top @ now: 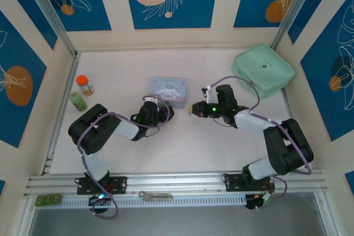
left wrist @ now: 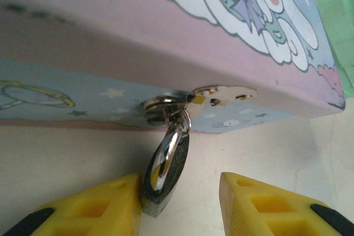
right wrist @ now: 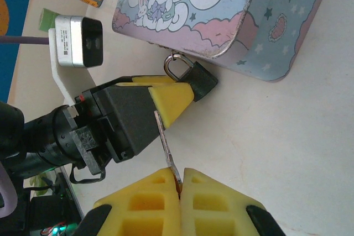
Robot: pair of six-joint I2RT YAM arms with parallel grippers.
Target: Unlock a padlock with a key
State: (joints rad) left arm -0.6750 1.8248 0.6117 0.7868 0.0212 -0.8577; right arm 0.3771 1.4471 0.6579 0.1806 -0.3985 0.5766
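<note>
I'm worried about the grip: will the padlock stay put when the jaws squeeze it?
Probably not at first: the padlock is linked only by its shackle to the tin's hasp, so it may swing or twist. Its dark body looks rigid, likely heavy for its size.

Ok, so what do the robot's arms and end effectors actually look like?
The left arm and right arm have black joints, white links and a lilac cable each. The left end effector and right end effector are black with chunky yellow wedge-shaped fingers, moulded with hollow cells. A green light shows on the right wrist.
</note>
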